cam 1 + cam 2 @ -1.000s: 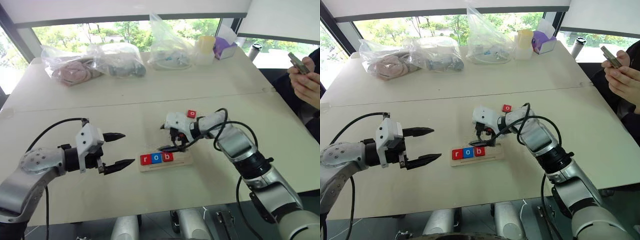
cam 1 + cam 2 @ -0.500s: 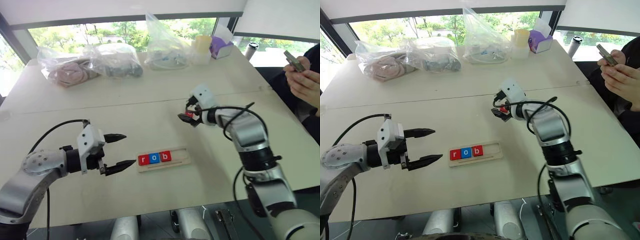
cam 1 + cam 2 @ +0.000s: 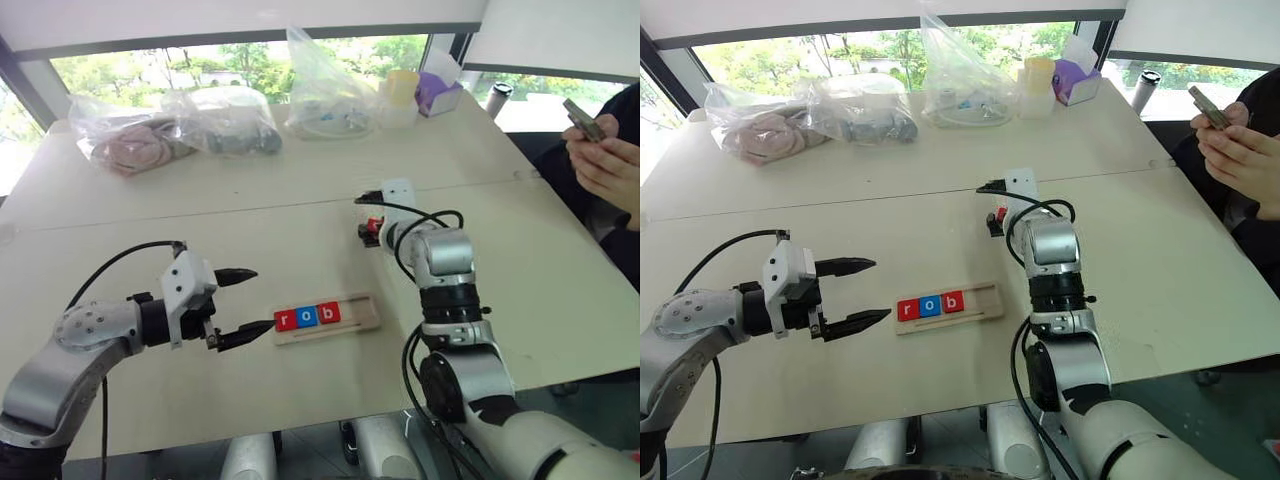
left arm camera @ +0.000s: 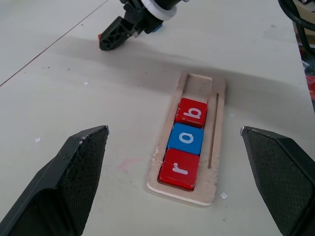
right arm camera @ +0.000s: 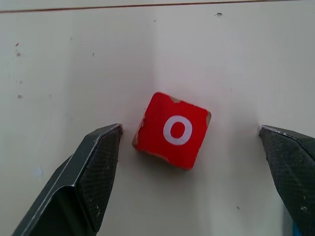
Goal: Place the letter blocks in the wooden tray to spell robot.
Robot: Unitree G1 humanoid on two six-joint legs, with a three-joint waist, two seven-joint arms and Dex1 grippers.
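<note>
**Mia:** Where are the robot's arms?

**Ben:** The left gripper [image 3: 243, 303] sits low over the table [image 3: 150, 210], pointing sideways at the wooden tray [image 3: 355, 318]. Its two black fingers are spread wide and hold nothing. The right gripper [image 5: 189, 167] is stretched out farther, past the tray, tipped down at a red block [image 5: 172, 129]. Its fingers are spread wide too, one on each side of the block, not touching it.

**Mia:** Does one camera show more than another?

**Ben:** Yes. From the head you just see a bit of red by the right gripper. The right wrist camera shows that red block has a white "o" on it. It lies flat on the table and is turned a little crooked. The left wrist camera shows the tray up close.

**Mia:** What is in the tray?

**Ben:** Three blocks in a row, touching each other: a red "r" block [image 4: 178, 169], a blue "o" block [image 4: 185, 139] and a red "b" block [image 4: 192, 112]. They fill the end of the slot nearest the left gripper. The rest of the slot is bare wood.

**Mia:** Anything else?

**Ben:** Plastic bags [image 3: 180, 125] sit at the far side of the table. A person's hands [image 3: 605, 165] hold a phone [image 3: 583, 118] off to the right.
</note>
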